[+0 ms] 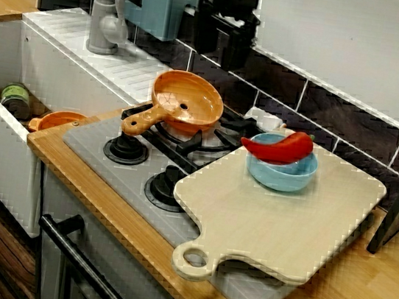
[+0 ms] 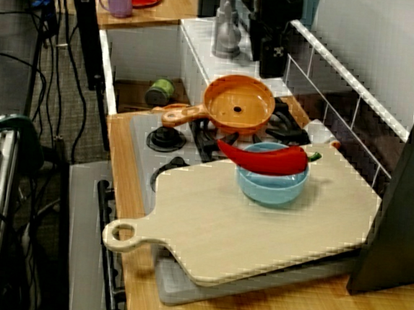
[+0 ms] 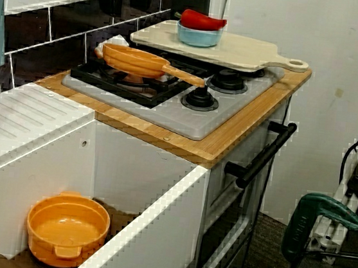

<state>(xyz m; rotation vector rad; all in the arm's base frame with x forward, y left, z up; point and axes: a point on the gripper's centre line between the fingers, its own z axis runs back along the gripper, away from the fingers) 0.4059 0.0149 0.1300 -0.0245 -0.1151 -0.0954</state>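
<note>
My black gripper [image 1: 219, 52] hangs over the back of the stove against the dark tiles, behind the orange pan [image 1: 187, 103]. In the view from over the sink the gripper [image 3: 126, 5] has a gap between its two fingers and holds nothing. The pan [image 3: 132, 61] rests on the rear burner, its handle pointing toward the front. A pale wooden cutting board [image 1: 279, 220] covers the right side of the stove. A blue bowl [image 1: 281, 174] stands on the board, and a red chili pepper [image 1: 282, 146] lies across the bowl's rim. From the right end of the counter the gripper [image 2: 269, 55] is well behind the pepper [image 2: 265, 158].
A grey faucet [image 1: 106, 17] stands on the white drainer left of the stove. The sink holds an orange bowl [image 3: 68, 228] and a green can [image 1: 15, 97]. A small white object [image 1: 267, 119] lies behind the pan. A dark upright panel [image 2: 408, 180] borders the board's right side.
</note>
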